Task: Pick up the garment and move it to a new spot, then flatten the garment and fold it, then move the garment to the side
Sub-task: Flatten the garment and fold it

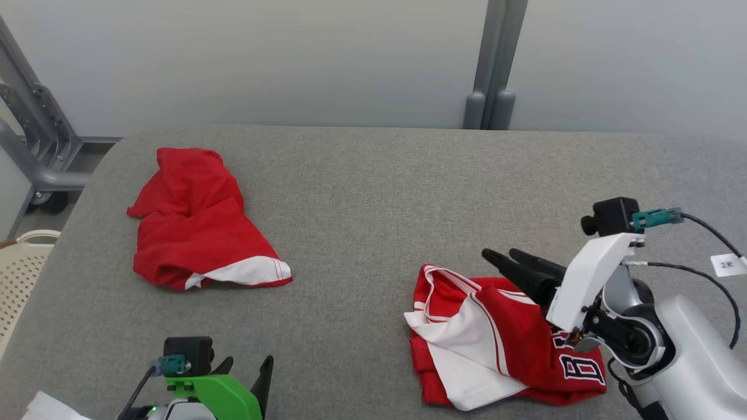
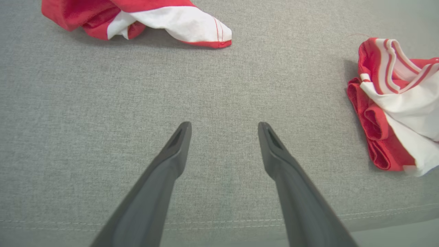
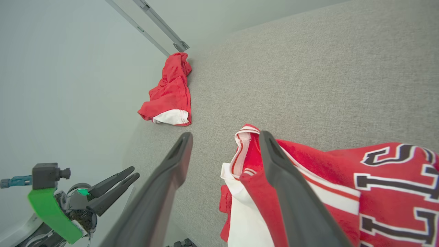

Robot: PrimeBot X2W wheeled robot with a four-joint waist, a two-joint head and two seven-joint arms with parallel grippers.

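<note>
While the right gripper (image 3: 225, 134) gapes, the jersey (image 3: 325, 164) lies loose beneath it.

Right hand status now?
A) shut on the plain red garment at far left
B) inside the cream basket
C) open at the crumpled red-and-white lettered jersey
C: the right hand has its fingers spread at the far edge of the crumpled red-and-white lettered jersey, gripping nothing.

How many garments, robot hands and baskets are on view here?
Garments: 2, the crumpled red garment and the lettered jersey
Hands: 2, the left hand and the right hand
Baskets: 1, the cream basket
Total: 5
</note>
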